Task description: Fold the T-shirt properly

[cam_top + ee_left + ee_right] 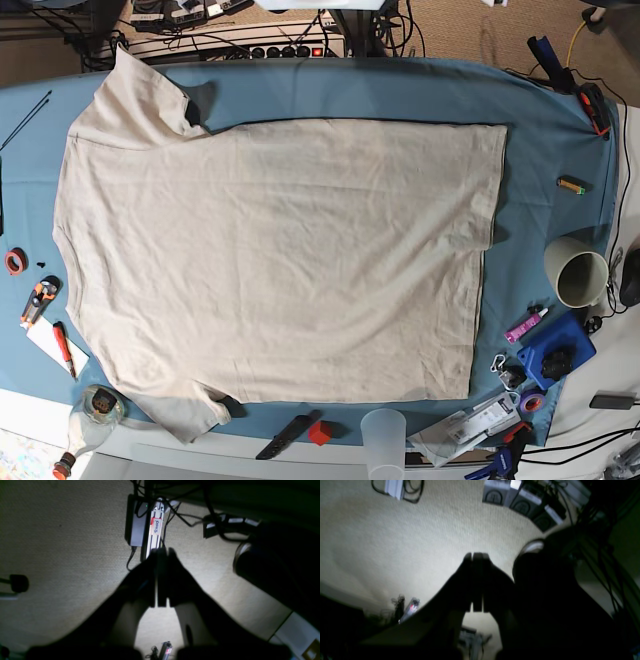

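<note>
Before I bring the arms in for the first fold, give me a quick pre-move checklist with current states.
1. T-shirt spread flat on the blue cloth: ok.
2. Both sleeves out and visible: ok, though the near one is slightly crumpled.
3. Left hand shut and holding nothing: ok, it points at the floor.
4. Right hand shut and holding nothing: ok, also over the floor.
5. Arms clear of the shirt in the base view: ok, only the gripper tips show at the top edge.
6. Clutter clear of the fold path: not ok, the red block and black remote lie close to the shirt's edge.
</note>
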`<action>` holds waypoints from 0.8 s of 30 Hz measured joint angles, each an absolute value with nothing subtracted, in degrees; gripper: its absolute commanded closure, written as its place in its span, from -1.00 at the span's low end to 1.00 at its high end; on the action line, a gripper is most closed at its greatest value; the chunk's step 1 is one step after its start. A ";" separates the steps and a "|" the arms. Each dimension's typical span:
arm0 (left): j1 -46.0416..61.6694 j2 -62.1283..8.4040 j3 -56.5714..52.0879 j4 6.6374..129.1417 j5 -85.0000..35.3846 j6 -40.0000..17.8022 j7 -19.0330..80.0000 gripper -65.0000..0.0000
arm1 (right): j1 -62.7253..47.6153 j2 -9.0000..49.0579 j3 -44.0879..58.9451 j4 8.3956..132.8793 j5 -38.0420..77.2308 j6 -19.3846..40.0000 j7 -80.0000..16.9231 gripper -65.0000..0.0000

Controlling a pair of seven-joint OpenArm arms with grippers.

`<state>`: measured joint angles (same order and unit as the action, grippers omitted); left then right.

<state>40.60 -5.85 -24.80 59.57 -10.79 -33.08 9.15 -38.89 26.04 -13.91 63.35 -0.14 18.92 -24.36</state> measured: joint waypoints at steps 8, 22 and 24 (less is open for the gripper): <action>50.76 -6.11 -24.77 75.13 -20.64 -31.11 17.80 1.00 | -51.09 26.50 0.10 82.00 4.01 19.09 -29.93 1.00; 66.06 -6.20 -24.77 112.40 -23.70 -24.80 29.34 1.00 | -65.04 26.52 21.74 108.88 21.78 19.27 -48.93 1.00; 67.07 -6.17 -24.80 116.86 -23.68 -24.62 31.38 1.00 | -66.04 26.52 24.88 112.46 23.68 19.20 -50.39 1.00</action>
